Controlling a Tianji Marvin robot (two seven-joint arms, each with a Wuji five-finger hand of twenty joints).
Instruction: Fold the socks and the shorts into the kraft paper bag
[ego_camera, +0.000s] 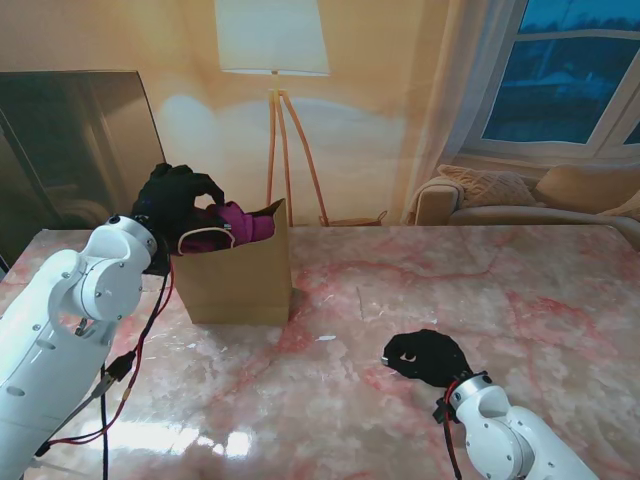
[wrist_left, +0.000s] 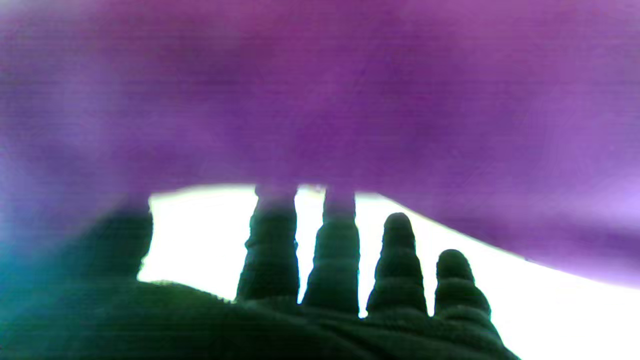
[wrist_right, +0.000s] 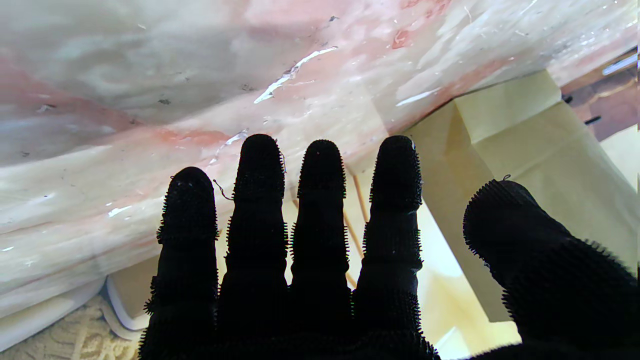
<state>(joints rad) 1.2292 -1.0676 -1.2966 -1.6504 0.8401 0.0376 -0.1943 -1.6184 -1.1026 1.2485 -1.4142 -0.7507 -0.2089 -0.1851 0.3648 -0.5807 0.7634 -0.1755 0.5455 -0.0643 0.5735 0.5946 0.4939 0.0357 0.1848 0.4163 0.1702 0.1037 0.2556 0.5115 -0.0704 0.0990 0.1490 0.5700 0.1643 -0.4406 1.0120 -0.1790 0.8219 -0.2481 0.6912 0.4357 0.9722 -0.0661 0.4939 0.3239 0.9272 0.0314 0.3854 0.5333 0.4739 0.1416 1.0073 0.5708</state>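
The kraft paper bag (ego_camera: 240, 285) stands upright on the left half of the marble table (ego_camera: 480, 280). Magenta shorts (ego_camera: 240, 222) bulge out of its open top. My left hand (ego_camera: 178, 195), in a black glove, hovers over the bag's mouth from the far left side. In the left wrist view its fingers (wrist_left: 397, 265) are spread and straight, with two tips pressed into the shorts (wrist_left: 320, 90). My right hand (ego_camera: 425, 355) is held on its side and part open just over the table, well to the right of the bag. The right wrist view shows its spread fingers (wrist_right: 320, 210) pointing toward the bag (wrist_right: 525, 150). No socks are visible.
Red and black cables (ego_camera: 130, 370) hang along my left arm, near the table's front left. A dark panel (ego_camera: 70, 150) leans behind the table's left end. A floor lamp (ego_camera: 275, 100) and a sofa (ego_camera: 530, 200) stand beyond the far edge.
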